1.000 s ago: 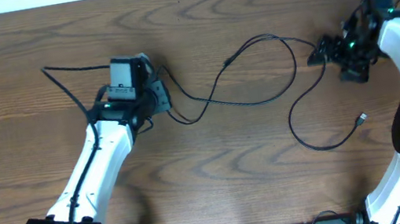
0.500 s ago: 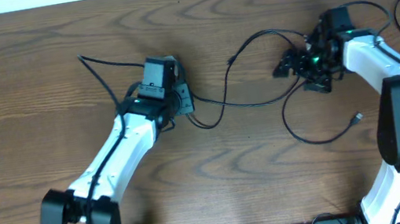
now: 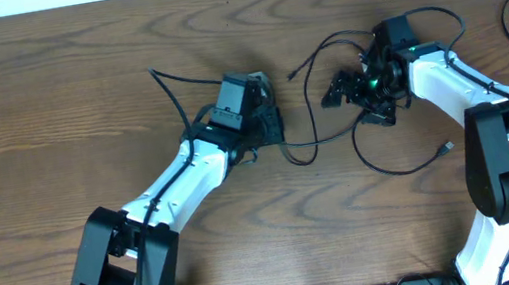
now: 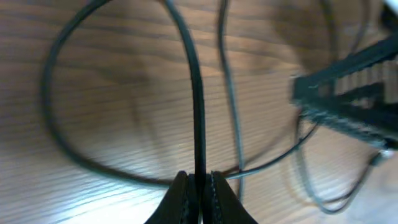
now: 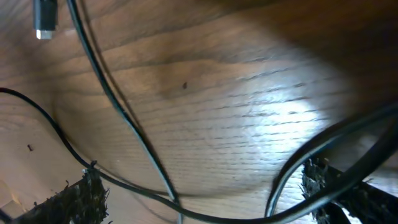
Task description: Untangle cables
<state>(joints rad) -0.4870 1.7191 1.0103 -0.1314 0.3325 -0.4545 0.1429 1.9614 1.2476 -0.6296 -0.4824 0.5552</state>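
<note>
At centre of the brown wood-grain tabletop [image 3: 25,96], both tools sit well in from the far edge. Open wood lies to the left and front. Left tool [image 4: 199,186] is clamped on a thin black cable [image 3: 410,169], which trails right in slack loops, with a small plug end near the right arm. Right tool [image 5: 205,199] is spread wide, with strands crossing between its fingers but not gripped.

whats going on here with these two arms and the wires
Two robot arms are sorting out a tangle of thin black cables on a wooden table. The left gripper is shut on one cable, pinched between its fingertips. The right gripper is wide open over the crossed loops nearby, holding nothing.
</note>
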